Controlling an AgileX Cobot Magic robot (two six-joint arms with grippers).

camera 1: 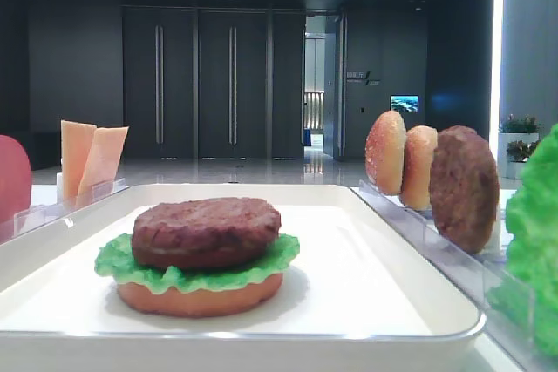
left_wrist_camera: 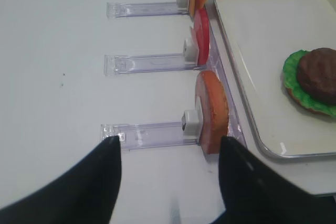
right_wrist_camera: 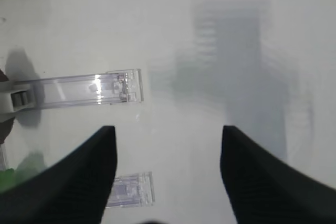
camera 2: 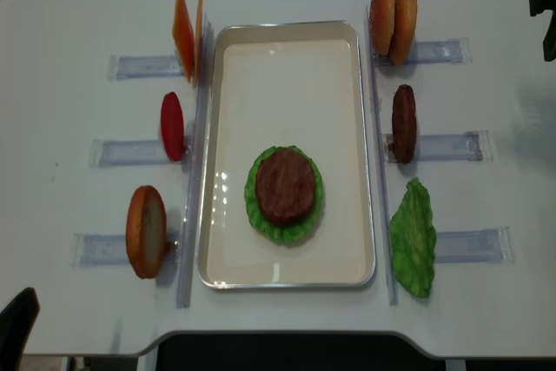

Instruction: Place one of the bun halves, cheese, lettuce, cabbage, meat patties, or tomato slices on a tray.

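While both pincers, left pincer (left_wrist_camera: 168,148) and right pincer (right_wrist_camera: 168,135), are hovering wide and empty, the tomato slice (camera 2: 172,125) is standing beyond the left one, risking toppling off its rack (camera 2: 130,152) under a clumsy grab.

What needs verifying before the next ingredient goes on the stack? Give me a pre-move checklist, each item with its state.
1. Stack on the tray, patty over lettuce over bun: ok.
2. Right gripper open and empty: ok.
3. Left gripper open and empty: ok.
4. Tomato slice upright in its rack: ok.
5. Cheese upright in its rack: ok.
6. Stack stable enough for another layer: cannot tell.
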